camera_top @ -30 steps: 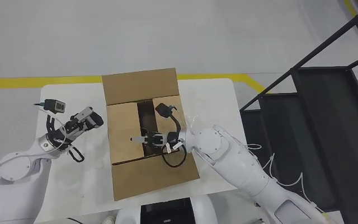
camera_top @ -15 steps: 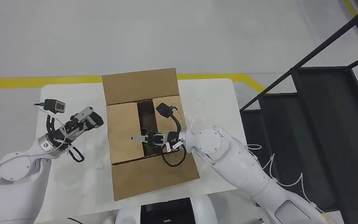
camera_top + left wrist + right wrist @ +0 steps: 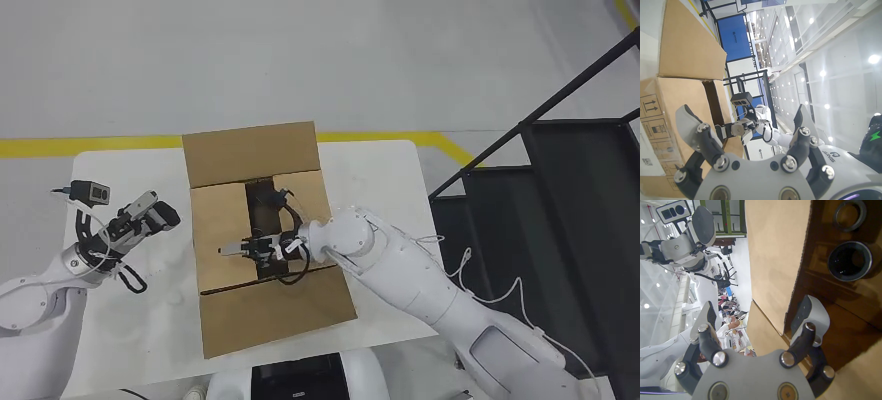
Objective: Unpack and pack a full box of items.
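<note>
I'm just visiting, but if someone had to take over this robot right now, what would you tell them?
Left gripper: open, holding nothing, beside the box.
Right gripper: open at the box's opening, straddling the edge of a flap.
Items: two black cups, it seems, sit inside the box.
Done: box is partly open.
Left: lifting the items out, then packing them back.

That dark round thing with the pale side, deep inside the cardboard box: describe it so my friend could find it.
Find the cardboard box on the white table; look inside, past the flap the right gripper straddles. Two open-ended tubes sit there. Yours is the black tube nearer the gripper, with a pale grey outer wall; the other tube is dark all over.
</note>
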Tool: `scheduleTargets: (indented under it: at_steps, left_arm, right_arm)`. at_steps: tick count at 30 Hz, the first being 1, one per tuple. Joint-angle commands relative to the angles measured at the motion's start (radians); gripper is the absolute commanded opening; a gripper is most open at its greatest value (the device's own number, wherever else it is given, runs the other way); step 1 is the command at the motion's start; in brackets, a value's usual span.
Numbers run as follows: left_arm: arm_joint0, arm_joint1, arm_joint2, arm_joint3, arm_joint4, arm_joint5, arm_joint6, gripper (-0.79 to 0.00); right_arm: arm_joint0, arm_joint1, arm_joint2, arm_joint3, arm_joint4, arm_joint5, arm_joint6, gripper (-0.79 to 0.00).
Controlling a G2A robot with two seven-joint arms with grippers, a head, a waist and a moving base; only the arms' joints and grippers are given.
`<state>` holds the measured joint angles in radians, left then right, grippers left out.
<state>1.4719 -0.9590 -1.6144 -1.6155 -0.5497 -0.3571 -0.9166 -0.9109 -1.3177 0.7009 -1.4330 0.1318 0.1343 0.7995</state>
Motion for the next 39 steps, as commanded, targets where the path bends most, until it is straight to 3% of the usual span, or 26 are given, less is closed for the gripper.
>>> scheduleTargets:
  at_steps: [1, 8, 14, 19, 27, 29, 32, 36, 39]
  left_arm:
    - [0.005, 0.0, -0.008, -0.005, -0.007, -0.002, 0.0, 0.0]
    - [0.028, -0.001, -0.035, -0.025, -0.04, -0.013, -0.003, 0.0]
    - [0.033, -0.006, -0.039, -0.032, -0.129, -0.053, -0.024, 0.0]
    - [0.04, -0.012, -0.059, -0.041, -0.212, -0.117, -0.039, 0.0]
    - [0.06, -0.009, -0.173, -0.066, -0.323, -0.193, -0.121, 0.0]
    - [0.084, -0.009, -0.172, -0.125, -0.353, -0.156, -0.16, 0.0]
    - [0.101, -0.009, -0.169, -0.135, -0.336, -0.085, -0.16, 0.0]
    - [0.05, -0.006, -0.135, -0.093, -0.321, 0.04, -0.166, 0.0]
    - [0.007, -0.006, -0.123, -0.042, -0.275, 0.084, -0.11, 0.0]
  right_arm:
    - [0.021, -0.014, -0.019, 0.023, 0.028, -0.031, 0.004, 0.0]
    - [0.064, -0.047, -0.054, 0.028, 0.106, -0.183, 0.06, 0.0]
    - [0.105, -0.079, -0.104, 0.003, 0.107, -0.23, 0.057, 0.0]
    - [0.19, -0.152, -0.197, 0.078, 0.133, -0.287, -0.006, 0.0]
    - [0.281, -0.283, -0.338, 0.285, 0.143, -0.331, -0.057, 0.0]
    - [0.298, -0.315, -0.358, 0.36, 0.148, -0.312, -0.066, 0.0]
    - [0.318, -0.365, -0.383, 0.449, 0.166, -0.304, -0.07, 0.0]
    - [0.32, -0.41, -0.399, 0.558, 0.177, -0.343, -0.058, 0.0]
    - [0.317, -0.432, -0.403, 0.615, 0.174, -0.367, -0.044, 0.0]
